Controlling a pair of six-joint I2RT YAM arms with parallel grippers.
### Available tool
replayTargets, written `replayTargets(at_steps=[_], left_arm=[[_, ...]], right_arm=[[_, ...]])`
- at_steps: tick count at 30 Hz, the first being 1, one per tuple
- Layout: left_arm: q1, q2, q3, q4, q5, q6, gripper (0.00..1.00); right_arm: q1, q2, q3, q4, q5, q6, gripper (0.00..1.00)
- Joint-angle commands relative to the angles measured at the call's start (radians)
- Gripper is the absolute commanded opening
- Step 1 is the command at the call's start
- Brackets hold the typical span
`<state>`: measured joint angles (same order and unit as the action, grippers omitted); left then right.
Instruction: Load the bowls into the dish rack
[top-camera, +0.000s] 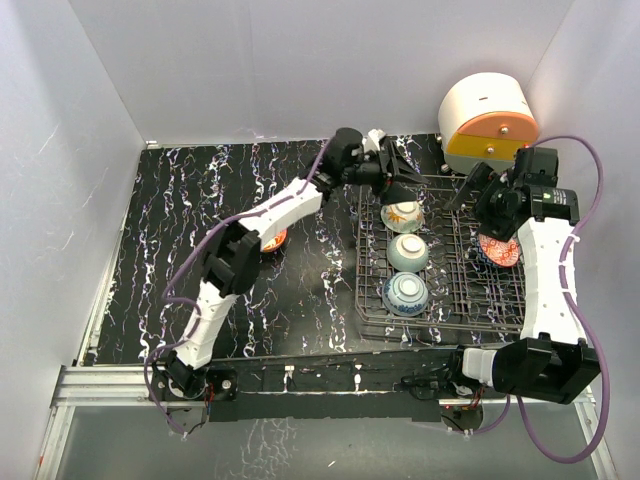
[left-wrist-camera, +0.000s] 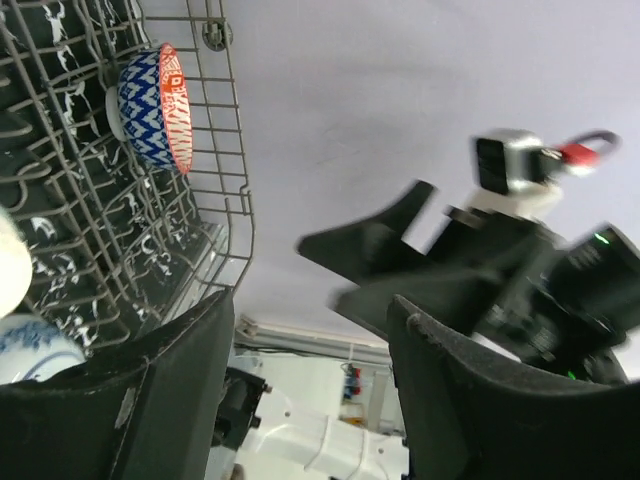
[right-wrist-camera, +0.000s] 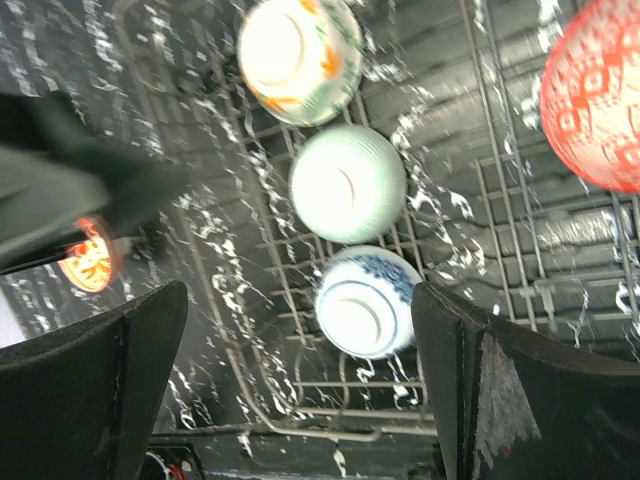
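Now the tabletop carries the dish rack by its right edge with four bowls inside, and the orange-red bowl left of it, nearer the half-open, empty left hand than the wide-open, empty right hand.

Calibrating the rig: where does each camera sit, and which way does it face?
Top external: above and behind, looking down on the dish rack; left arm and right arm show.
Left wrist: sideways past the rack's corner toward the wall; left fingers show.
Right wrist: over the rack, looking down; right fingers show.
Top and right wrist share the teal bowl.
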<state>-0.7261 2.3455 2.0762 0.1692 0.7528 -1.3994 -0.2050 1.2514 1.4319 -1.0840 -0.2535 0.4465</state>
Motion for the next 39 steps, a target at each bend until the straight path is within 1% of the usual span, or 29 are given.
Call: replayTargets(at_steps=[1,3,5,6,7,9,12,14,16,18,20,23,26,28,29,34,39], left_arm=[[0.074,-0.212,-0.038,-0.317,0.008,0.255,0.6],[0.131,-0.288,-0.044,-0.477,-0.032,0.377,0.6],[0.201,-0.37,-0.051,-0.64,-0.09,0.535,0.6],[0.253,-0.422,-0.069,-0.701,-0.132,0.586,0.61],[0.293,-0.486,-0.108,-0.744,-0.162,0.625,0.61],[0.36,-0.62,-0.232,-0.785,-0.228,0.67,0.61],[0.377,-0.792,-0.379,-0.872,-0.376,0.779,0.62],[0.377,-0.88,-0.486,-0.921,-0.46,0.823,0.62],[0.378,-0.952,-0.581,-0.962,-0.522,0.857,0.63],[0.377,-0.998,-0.632,-0.977,-0.567,0.878,0.64],[0.378,-1.024,-0.648,-0.973,-0.604,0.904,0.64],[0.379,-1.022,-0.644,-0.98,-0.641,0.939,0.65],[0.378,-1.024,-0.657,-0.981,-0.631,0.942,0.65],[0.379,-1.032,-0.669,-0.971,-0.634,0.947,0.65],[0.379,-1.029,-0.669,-0.972,-0.641,0.95,0.65],[0.379,-1.013,-0.667,-0.974,-0.64,0.949,0.65],[0.379,-1.013,-0.671,-0.98,-0.649,0.948,0.65]], right_arm=[[-0.006,-0.025,-0.087,0.027,0.106,-0.022,0.98],[-0.005,-0.015,-0.081,0.033,0.146,-0.036,0.98],[-0.006,0.011,-0.058,0.033,0.191,-0.05,0.98],[-0.006,0.032,-0.045,0.033,0.21,-0.054,0.98],[-0.006,0.048,-0.035,0.034,0.224,-0.057,0.98],[-0.006,0.084,-0.018,0.048,0.242,-0.061,0.98],[-0.006,0.144,-0.006,0.088,0.282,-0.063,0.98],[-0.005,0.198,0.0,0.112,0.302,-0.07,0.93],[-0.006,0.263,0.022,0.09,0.316,-0.085,0.87],[-0.006,0.314,0.038,0.069,0.365,-0.101,0.85],[-0.005,0.355,0.05,0.067,0.418,-0.114,0.84],[-0.005,0.417,0.07,0.076,0.472,-0.119,0.82],[-0.006,0.457,0.079,0.1,0.531,-0.113,0.75],[-0.006,0.477,0.076,0.111,0.569,-0.112,0.74],[-0.005,0.486,0.071,0.114,0.574,-0.113,0.71],[-0.005,0.551,0.029,0.172,0.561,-0.113,0.67],[-0.006,0.617,0.025,0.228,0.54,-0.112,0.48]])
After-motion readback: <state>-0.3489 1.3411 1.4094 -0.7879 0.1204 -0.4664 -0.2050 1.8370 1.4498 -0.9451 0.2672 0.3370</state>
